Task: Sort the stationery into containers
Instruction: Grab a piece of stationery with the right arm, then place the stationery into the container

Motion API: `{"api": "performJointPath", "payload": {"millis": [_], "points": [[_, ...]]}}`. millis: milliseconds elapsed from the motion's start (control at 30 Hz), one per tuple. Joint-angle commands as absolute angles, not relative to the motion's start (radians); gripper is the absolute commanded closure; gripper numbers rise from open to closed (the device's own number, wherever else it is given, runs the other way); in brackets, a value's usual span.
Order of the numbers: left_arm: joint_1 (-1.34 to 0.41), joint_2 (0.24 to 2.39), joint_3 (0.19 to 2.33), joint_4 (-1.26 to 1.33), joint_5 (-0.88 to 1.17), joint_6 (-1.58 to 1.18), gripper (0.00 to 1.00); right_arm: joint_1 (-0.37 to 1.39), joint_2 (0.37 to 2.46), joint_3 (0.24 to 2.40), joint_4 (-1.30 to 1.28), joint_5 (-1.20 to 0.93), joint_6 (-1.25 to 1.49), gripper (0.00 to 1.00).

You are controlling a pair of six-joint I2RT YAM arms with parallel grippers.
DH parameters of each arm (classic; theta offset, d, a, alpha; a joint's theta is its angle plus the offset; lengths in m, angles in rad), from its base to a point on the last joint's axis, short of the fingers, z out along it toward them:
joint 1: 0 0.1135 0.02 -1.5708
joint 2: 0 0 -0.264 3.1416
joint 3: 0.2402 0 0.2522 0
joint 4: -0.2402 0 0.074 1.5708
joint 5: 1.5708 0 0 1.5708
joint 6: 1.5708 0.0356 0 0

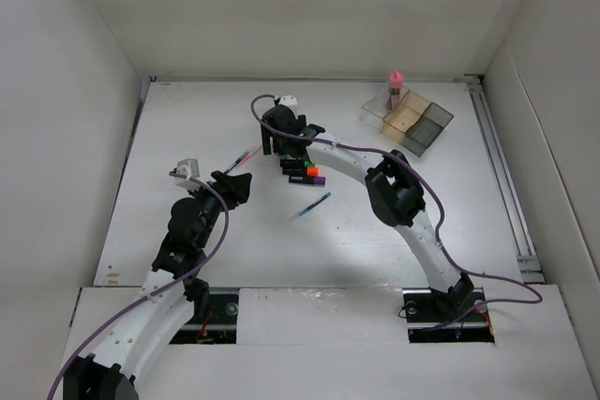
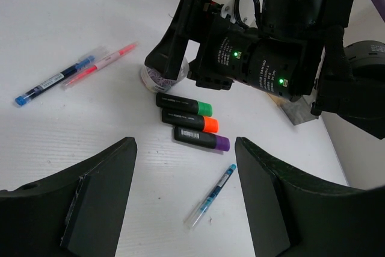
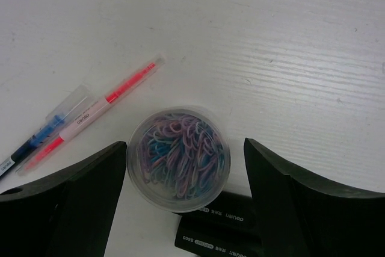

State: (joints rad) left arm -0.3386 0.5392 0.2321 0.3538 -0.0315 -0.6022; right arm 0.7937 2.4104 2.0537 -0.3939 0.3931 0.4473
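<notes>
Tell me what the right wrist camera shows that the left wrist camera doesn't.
Only the right wrist view looks down into the round jar, full of coloured clips, between the fingers of the open right gripper. Only the left wrist view shows the green, orange and purple ends of the markers and a teal pen lying alone. Both show the jar, the pink-red pen beside the blue pen, and marker bodies.

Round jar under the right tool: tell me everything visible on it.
The jar is small, round, translucent plastic, upright on the white table, packed with pastel paper clips in blue, pink and purple. Whether it has a clear lid is unclear. It sits between the open right tool's fingers, not clamped, beside black markers.
</notes>
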Motion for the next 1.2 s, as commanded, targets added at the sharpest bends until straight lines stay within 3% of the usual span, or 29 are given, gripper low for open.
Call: {"api": "performJointPath", "payload": {"millis": [0,67,233,467,767,1167], "points": [[-0.341,0.529,0.279,0.388,-0.035,-0.589,0.37,0.804,2.408,2.106,-0.379,0.425,0.442,0.17],[-0.341,0.529,0.279,0.388,-0.035,-0.589,0.37,0.804,2.408,2.115,-0.379,0.425,0.442,0.2],[-0.341,0.529,0.279,0.388,-0.035,-0.589,0.37,0.804,2.408,2.115,-0.379,0.436,0.442,0.41],[-0.341,0.529,0.279,0.388,-0.035,-0.589,0.37,0.804,2.349,2.105,-0.358,0.436,0.442,0.49],[-0.341,0.529,0.279,0.388,-0.026,-0.589,0.37,0.579,2.102,2.059,-0.31,0.414,0.495,0.49],[-0.341,0.566,0.279,0.432,0.005,-0.598,0.37,0.287,2.071,1.988,-0.324,0.457,0.535,0.49]]}}
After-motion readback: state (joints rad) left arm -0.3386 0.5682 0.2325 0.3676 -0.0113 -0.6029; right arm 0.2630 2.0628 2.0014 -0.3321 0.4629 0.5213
